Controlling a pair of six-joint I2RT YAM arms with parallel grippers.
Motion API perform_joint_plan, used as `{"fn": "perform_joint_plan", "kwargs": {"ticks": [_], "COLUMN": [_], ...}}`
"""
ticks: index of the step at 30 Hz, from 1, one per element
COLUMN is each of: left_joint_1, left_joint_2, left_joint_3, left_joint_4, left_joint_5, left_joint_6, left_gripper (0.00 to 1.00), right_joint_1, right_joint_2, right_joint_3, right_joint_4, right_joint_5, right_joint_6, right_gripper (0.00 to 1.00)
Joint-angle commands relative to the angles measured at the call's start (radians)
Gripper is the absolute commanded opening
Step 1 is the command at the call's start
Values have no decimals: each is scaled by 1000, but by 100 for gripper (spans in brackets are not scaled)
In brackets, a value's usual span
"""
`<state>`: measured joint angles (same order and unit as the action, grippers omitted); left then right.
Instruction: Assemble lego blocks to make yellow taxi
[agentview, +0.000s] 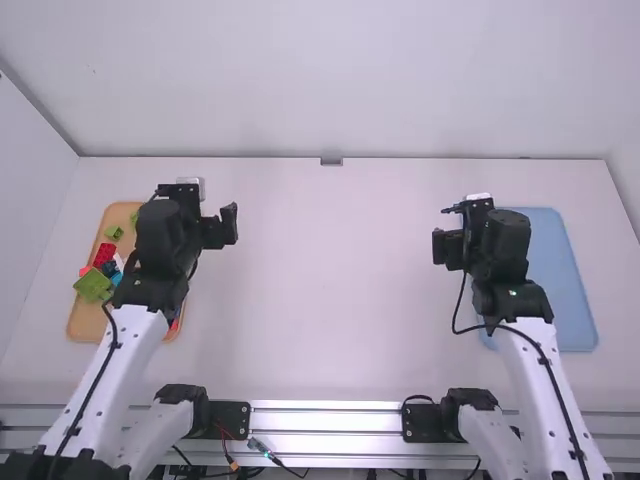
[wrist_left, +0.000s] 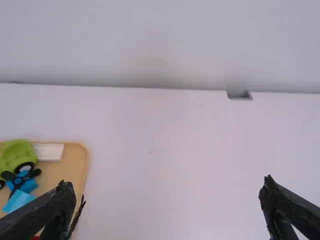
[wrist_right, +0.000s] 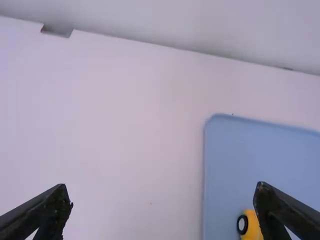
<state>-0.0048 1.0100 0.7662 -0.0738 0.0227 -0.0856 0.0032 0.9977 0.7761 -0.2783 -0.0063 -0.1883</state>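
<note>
White table (wrist_right: 125, 125), blue tray (wrist_right: 250, 160); yellow piece (wrist_right: 254, 227) with black-rimmed pale wheel (wrist_right: 242, 224).

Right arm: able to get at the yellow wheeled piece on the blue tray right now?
Probably yes. The right gripper is open and empty, and nothing appears stacked on the yellow piece. It's off to one side, partly hidden behind a finger, so the arm likely must shift over the blue tray first.

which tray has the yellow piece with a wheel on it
The blue tray, on the right, holds the yellow piece. The tan tray, on the left, holds a green piece and a red piece.
</note>
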Motion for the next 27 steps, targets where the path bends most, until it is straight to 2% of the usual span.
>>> {"fn": "perform_joint_plan", "kwargs": {"ticks": [1, 10, 16, 27], "left_joint_1": [5, 5, 5, 5], "left_joint_2": [-43, -183, -304, -538], "left_joint_3": [-45, -184, -306, -539], "left_joint_4": [18, 74, 74, 74], "left_joint_5": [-23, -23, -23, -23], "left_joint_6": [25, 86, 86, 86], "left_gripper": [92, 78, 66, 42], "right_joint_1": [-3, -3, -3, -3], "right_joint_2": [-43, -186, -311, -545], "right_joint_3": [-41, -184, -309, -543], "right_joint_4": [19, 162, 278, 278], "right_joint_5": [6, 6, 6, 6], "right_joint_6": [53, 188, 188, 188], "right_gripper": [92, 77, 65, 42]}}
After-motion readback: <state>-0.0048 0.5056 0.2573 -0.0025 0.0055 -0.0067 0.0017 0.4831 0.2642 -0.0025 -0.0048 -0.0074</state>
